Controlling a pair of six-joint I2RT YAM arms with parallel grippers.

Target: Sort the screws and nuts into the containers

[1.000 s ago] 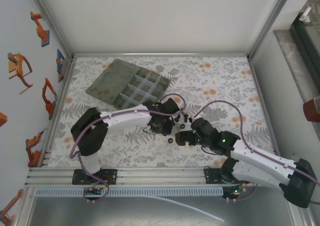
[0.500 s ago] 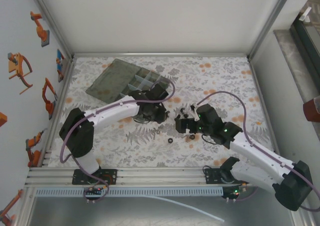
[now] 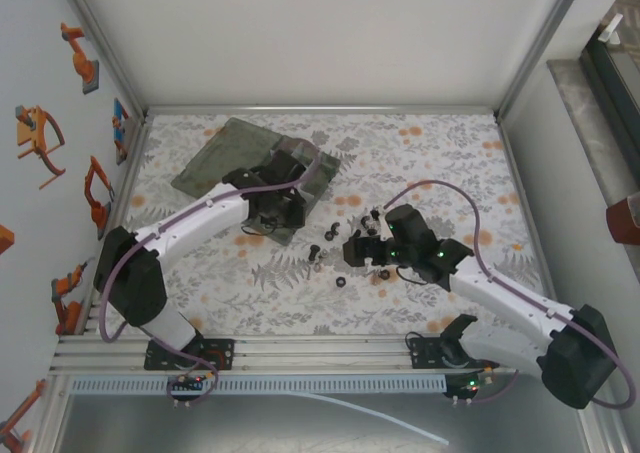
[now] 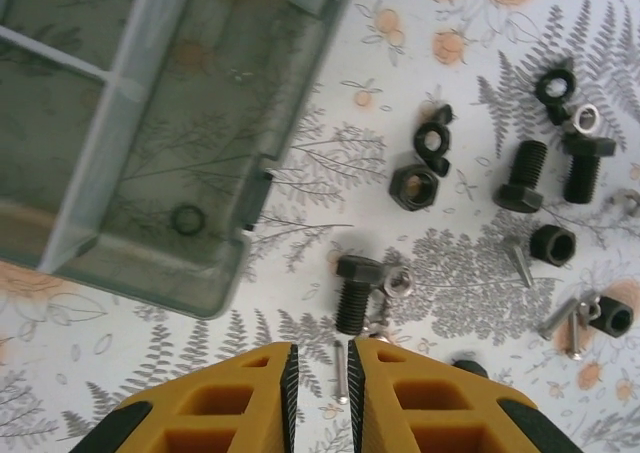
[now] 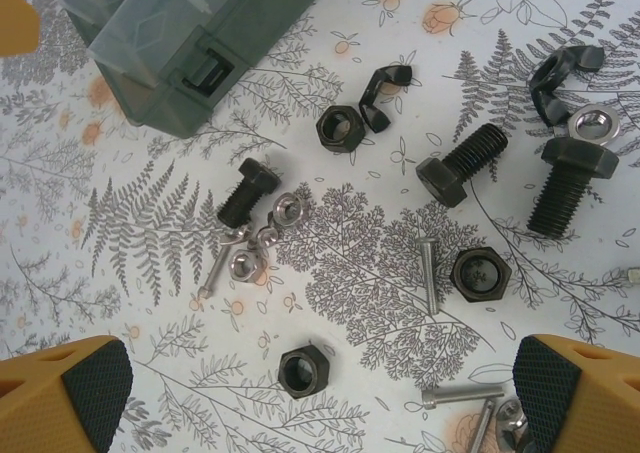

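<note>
at the near corner of the organiser box (image 4: 150,278) the left end effector (image 4: 322,373) has swung over from the pile, nearly closed on nothing visible, and one ring (image 4: 187,218) lies in the compartment there, so a drop looks done. the right end effector (image 5: 320,393), wide open and empty, has moved over the screws (image 5: 455,168) and nuts (image 5: 338,128) on the bench (image 5: 130,303), where washers (image 5: 243,263) and a wing nut (image 5: 385,81) crowd them.

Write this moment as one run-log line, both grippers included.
left gripper: jaws nearly closed, near organiser box | right gripper: wide open above loose screws and nuts | sorting: unfinished
</note>
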